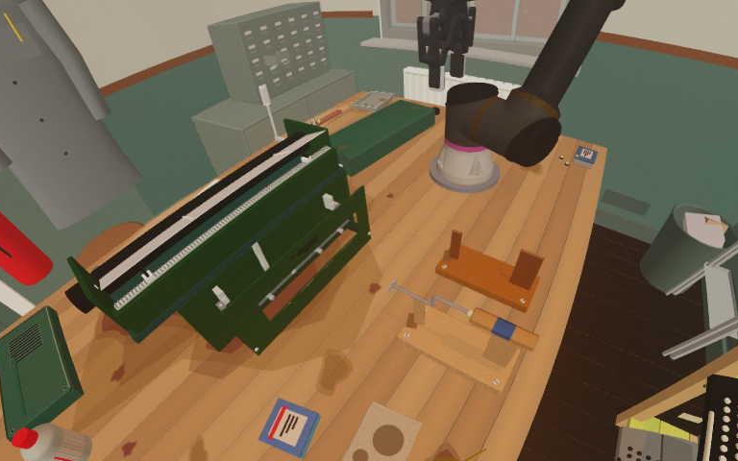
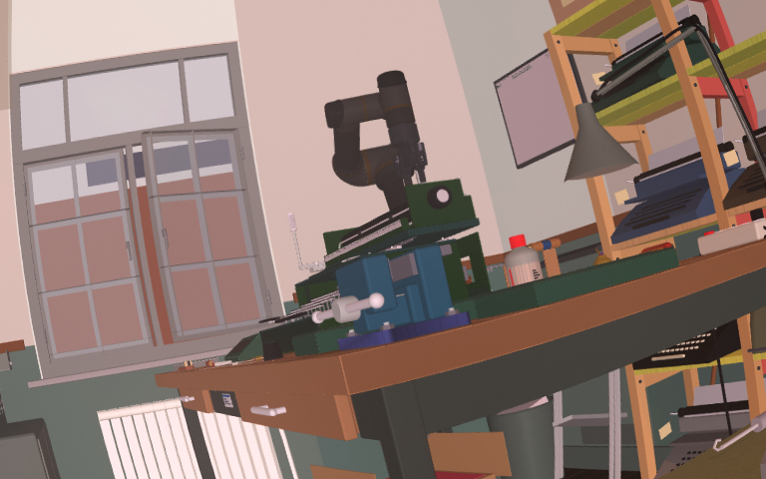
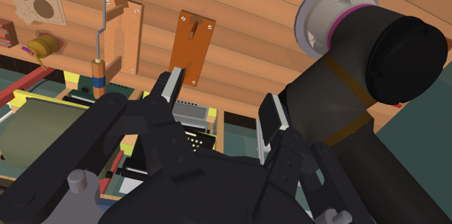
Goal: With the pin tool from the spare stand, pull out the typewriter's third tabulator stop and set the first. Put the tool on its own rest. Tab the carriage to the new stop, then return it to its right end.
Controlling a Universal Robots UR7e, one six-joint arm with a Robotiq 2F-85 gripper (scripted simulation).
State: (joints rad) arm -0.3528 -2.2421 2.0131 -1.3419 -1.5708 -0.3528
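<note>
The orange-brown rest (image 1: 490, 274) (image 3: 191, 45) stands empty on the bench's right side, far below my gripper (image 1: 445, 73) (image 3: 221, 96). My gripper hangs high above the arm's base, open and holding nothing. The pin tool (image 1: 463, 312) (image 3: 99, 48) lies across the pale spare stand (image 1: 459, 344) (image 3: 123, 34) just in front of the rest. Its wooden handle has a blue band. Its bent wire tip points toward the typewriter. The green typewriter (image 1: 228, 241) (image 2: 399, 237) sits on the bench's left half, its toothed tabulator rack (image 1: 222, 226) facing up. Its return lever (image 1: 268, 114) rises at the far end.
The arm's base (image 1: 465, 166) stands at the bench's far middle. A long green case (image 1: 386, 132) lies behind the typewriter. A blue vise (image 2: 399, 291) sits at the bench's near-left end. A booklet (image 1: 290, 427), a punched card (image 1: 383, 438), a bottle (image 1: 53, 444) and a green box (image 1: 36, 370) line the front.
</note>
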